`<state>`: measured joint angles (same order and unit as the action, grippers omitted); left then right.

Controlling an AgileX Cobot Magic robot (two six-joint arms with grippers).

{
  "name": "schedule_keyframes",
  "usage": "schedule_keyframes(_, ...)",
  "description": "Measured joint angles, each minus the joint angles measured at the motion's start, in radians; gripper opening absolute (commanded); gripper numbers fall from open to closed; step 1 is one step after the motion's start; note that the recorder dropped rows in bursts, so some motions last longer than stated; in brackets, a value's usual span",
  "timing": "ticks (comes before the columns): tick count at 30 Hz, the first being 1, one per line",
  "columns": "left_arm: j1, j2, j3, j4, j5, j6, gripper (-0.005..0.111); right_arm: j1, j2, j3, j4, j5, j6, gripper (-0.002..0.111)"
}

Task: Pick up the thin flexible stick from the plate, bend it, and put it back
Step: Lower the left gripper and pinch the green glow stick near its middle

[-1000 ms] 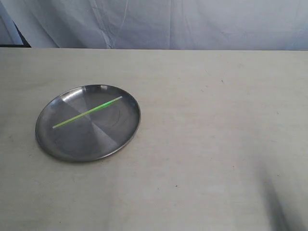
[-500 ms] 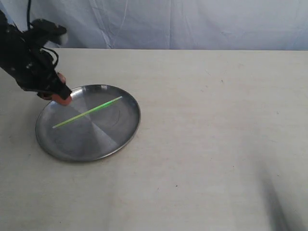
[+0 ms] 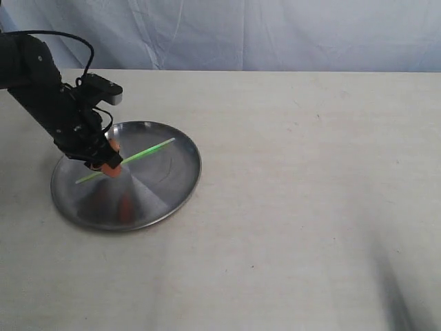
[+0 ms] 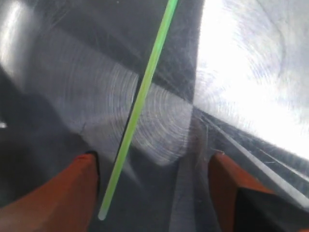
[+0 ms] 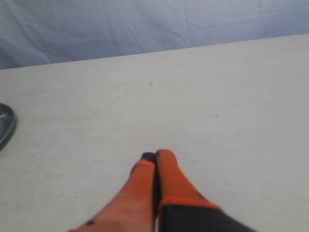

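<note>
The stick is a thin yellow-green rod lying straight across the round steel plate at the table's left. My left gripper hangs low over the plate, above the stick's left half. In the left wrist view the stick runs between the two orange fingers, close to one of them, with its pale end between them. The left gripper is open and holds nothing. My right gripper is shut over bare table, empty, away from the plate and outside the exterior view.
A pale cloth-covered table spreads to the right of the plate. A blue-grey backdrop hangs behind the far edge. The plate's rim shows at the side of the right wrist view.
The left arm came in from the left and moved from the plate's far-left rim to above the stick's left half, lower over the plate. The stick and plate have not moved.
</note>
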<state>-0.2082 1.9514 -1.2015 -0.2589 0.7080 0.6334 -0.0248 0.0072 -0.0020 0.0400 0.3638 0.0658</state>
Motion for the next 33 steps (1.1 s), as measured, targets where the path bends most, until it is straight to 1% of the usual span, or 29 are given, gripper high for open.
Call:
schedule_keyframes(8,0.0,0.062,-0.004,0.009,-0.019,0.002,0.062,0.0,0.0,0.0,0.0,0.0,0.0,-0.001)
schedule_keyframes(14,0.0,0.092,-0.034,0.037,-0.027,0.002,0.062,0.0,0.0,0.0,0.0,0.0,0.0,-0.001)
schedule_keyframes(18,0.0,0.112,-0.063,0.045,0.003,-0.014,0.06,0.0,0.0,0.0,0.0,0.0,0.0,-0.001)
schedule_keyframes(20,0.0,0.118,-0.074,0.048,0.016,-0.018,0.055,0.0,0.0,0.0,0.0,0.0,0.0,-0.001)
schedule_keyframes(21,0.0,0.119,-0.076,0.05,0.028,-0.019,0.051,0.0,0.0,0.0,0.0,0.0,0.0,-0.001)
schedule_keyframes(30,0.0,0.124,-0.082,0.054,0.08,-0.037,0.002,0.0,0.0,0.0,0.0,0.0,0.0,-0.001)
schedule_keyframes(31,0.0,0.124,-0.082,0.054,0.086,-0.044,0.0,0.0,0.0,0.0,0.0,0.0,0.0,-0.001)
schedule_keyframes(33,0.0,0.124,-0.082,0.054,0.093,-0.06,0.0,0.0,0.0,0.0,0.0,0.0,0.0,-0.001)
